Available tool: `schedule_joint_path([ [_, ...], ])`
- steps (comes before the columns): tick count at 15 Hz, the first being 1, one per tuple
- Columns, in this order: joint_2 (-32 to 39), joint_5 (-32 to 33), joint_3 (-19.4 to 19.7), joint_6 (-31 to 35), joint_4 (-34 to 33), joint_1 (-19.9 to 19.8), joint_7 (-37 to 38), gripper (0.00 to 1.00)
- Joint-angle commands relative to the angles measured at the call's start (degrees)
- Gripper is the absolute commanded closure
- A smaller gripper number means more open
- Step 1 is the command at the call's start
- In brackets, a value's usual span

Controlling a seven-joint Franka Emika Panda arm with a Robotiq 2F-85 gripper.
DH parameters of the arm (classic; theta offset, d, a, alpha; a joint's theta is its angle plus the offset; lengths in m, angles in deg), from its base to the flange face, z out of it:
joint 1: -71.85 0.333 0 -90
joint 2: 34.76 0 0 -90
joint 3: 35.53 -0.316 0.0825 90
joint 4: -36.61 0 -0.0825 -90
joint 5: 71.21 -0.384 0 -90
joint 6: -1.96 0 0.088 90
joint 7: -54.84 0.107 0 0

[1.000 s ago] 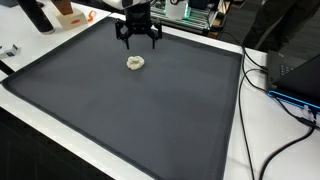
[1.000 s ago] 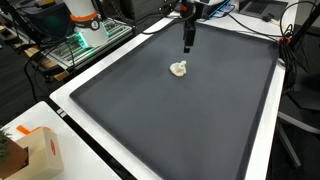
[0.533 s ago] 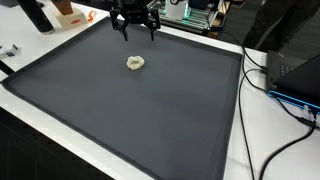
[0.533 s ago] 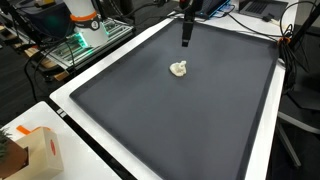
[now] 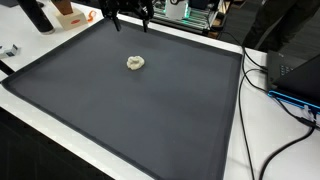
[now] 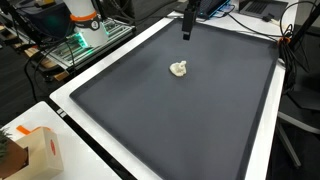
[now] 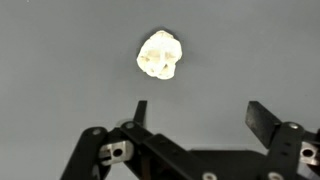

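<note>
dark mat [image 5: 150, 110]: flat, shallow raised border; broad open run on every side of what lies on it.

white lump [image 6: 179, 69]: small and low, on the mat's far half, well apart from all borders; the one obstacle on the surface.

gripper [image 5: 131, 22]: over the mat's far border, jaws spread wide; in the wrist view a gap separates the fingertips from the lump.

cables [image 5: 262, 75] and black device [image 5: 297, 72]: crowd one side border, off the mat.

cardboard box [image 6: 40, 150]: beyond a near corner, on the white table edge [image 6: 100, 140].

metal rails [image 6: 80, 45]: clutter behind the far border.
</note>
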Motion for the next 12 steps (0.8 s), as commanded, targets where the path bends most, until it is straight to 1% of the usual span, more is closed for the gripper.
schedule_joint_path([
  [1,-0.2,0.3,0.6,-2.2,-2.0,0.3,3.1,0.00],
  [2,0.0,0.0,0.3,-0.8,-1.3,0.2,1.4,0.00],
  [9,0.0,0.0,0.4,-1.0,-2.1,0.2,2.3,0.00],
  [12,3.6,-0.1,0.4,0.1,-0.5,0.1,1.9,0.00],
])
